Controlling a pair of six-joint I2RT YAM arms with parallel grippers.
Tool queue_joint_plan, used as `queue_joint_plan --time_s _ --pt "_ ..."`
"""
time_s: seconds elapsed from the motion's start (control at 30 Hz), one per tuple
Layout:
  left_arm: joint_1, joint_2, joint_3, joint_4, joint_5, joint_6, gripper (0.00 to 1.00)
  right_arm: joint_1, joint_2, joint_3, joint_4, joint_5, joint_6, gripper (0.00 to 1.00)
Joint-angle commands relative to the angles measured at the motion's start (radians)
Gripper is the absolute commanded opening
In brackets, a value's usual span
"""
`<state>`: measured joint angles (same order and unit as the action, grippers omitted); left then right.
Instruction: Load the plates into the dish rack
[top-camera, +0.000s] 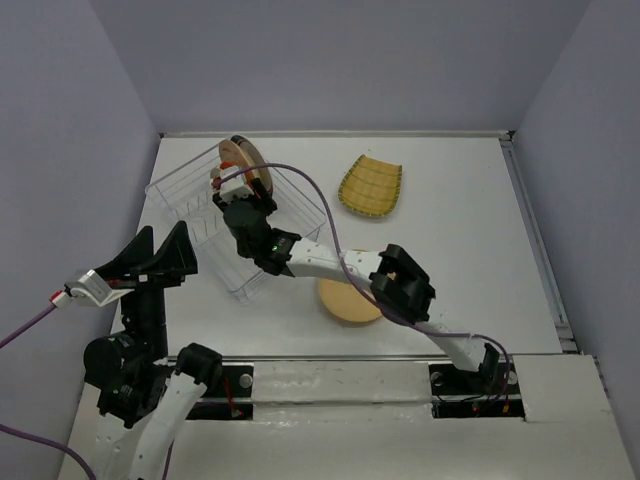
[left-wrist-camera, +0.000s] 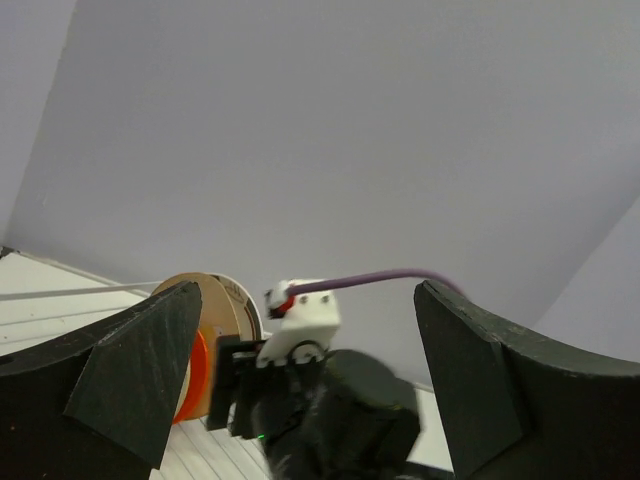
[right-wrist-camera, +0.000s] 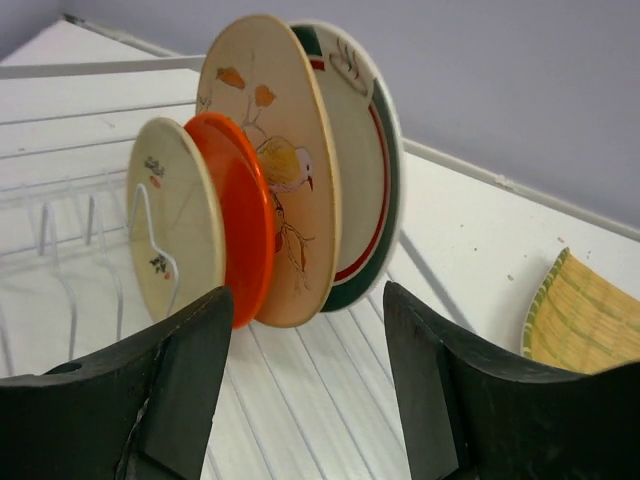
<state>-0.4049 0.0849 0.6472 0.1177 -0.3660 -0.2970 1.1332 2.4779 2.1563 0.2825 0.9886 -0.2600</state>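
The white wire dish rack (top-camera: 200, 215) stands at the back left of the table. Several plates stand upright in it (top-camera: 245, 165). In the right wrist view they are a small cream plate (right-wrist-camera: 170, 235), an orange-red one (right-wrist-camera: 238, 225), a tan one with a bird (right-wrist-camera: 280, 170) and a white one with a dark-green rim (right-wrist-camera: 370, 160). My right gripper (top-camera: 235, 198) is open and empty over the rack, just in front of these plates (right-wrist-camera: 305, 370). A round tan plate (top-camera: 345, 305) lies flat under the right arm. The yellow woven plate (top-camera: 370, 186) lies at the back. My left gripper (top-camera: 160, 252) is open and empty, raised at the left.
The left wrist view shows the right wrist (left-wrist-camera: 320, 400) and the racked plates (left-wrist-camera: 215, 325) between my open left fingers (left-wrist-camera: 130, 370). The rack's wire prongs (right-wrist-camera: 60, 260) stand left of the plates. Grey walls enclose the table on three sides.
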Motion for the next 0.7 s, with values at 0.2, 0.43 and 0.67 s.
queue_joint_plan --time_s 0.2,0.43,0.67 --pt "0.006 0.055 -0.014 0.050 0.006 0.012 0.99 -0.125 -0.717 -0.649 -0.158 -0.338 0.431 0.66" --pt "0.006 0.095 -0.014 0.040 0.015 0.016 0.99 -0.355 -1.070 -1.225 -0.221 -0.741 0.703 0.70" --pt "0.006 0.144 -0.015 0.037 0.036 0.013 0.99 -0.498 -1.396 -1.591 -0.400 -0.875 0.924 0.73"
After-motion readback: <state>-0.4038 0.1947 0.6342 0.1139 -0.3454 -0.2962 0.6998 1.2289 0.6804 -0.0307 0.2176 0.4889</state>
